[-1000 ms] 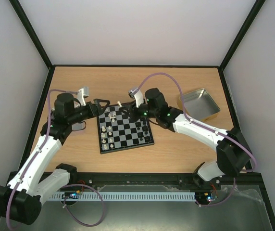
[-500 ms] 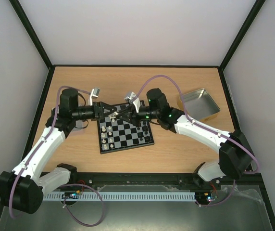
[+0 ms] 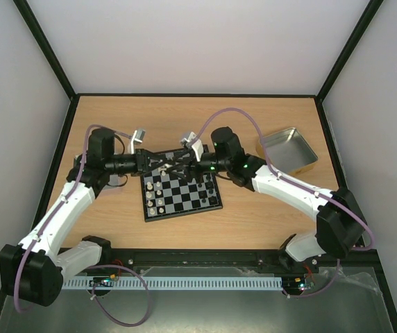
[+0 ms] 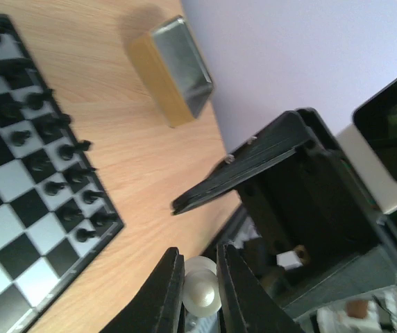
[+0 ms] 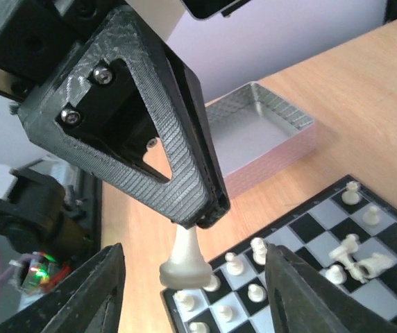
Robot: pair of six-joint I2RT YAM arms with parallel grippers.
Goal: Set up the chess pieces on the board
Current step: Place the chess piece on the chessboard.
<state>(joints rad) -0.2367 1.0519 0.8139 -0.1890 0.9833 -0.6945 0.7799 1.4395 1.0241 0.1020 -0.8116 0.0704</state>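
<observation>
We count two arms, one board, two tins. Left gripper (image 4: 202, 267) clenched on one white piece (image 4: 200, 291), held in the air over the far rim of the board (image 3: 182, 212). Right gripper (image 5: 195, 277) released, fingers either side of that piece, not touching. Remaining pieces stand or lie on the board, too small to count. One tin (image 5: 254, 135) lies near the board's left side, the other tin (image 3: 289, 148) well to the right by the edge of the table (image 3: 254, 222). Bare wood beyond and in front of the board.
</observation>
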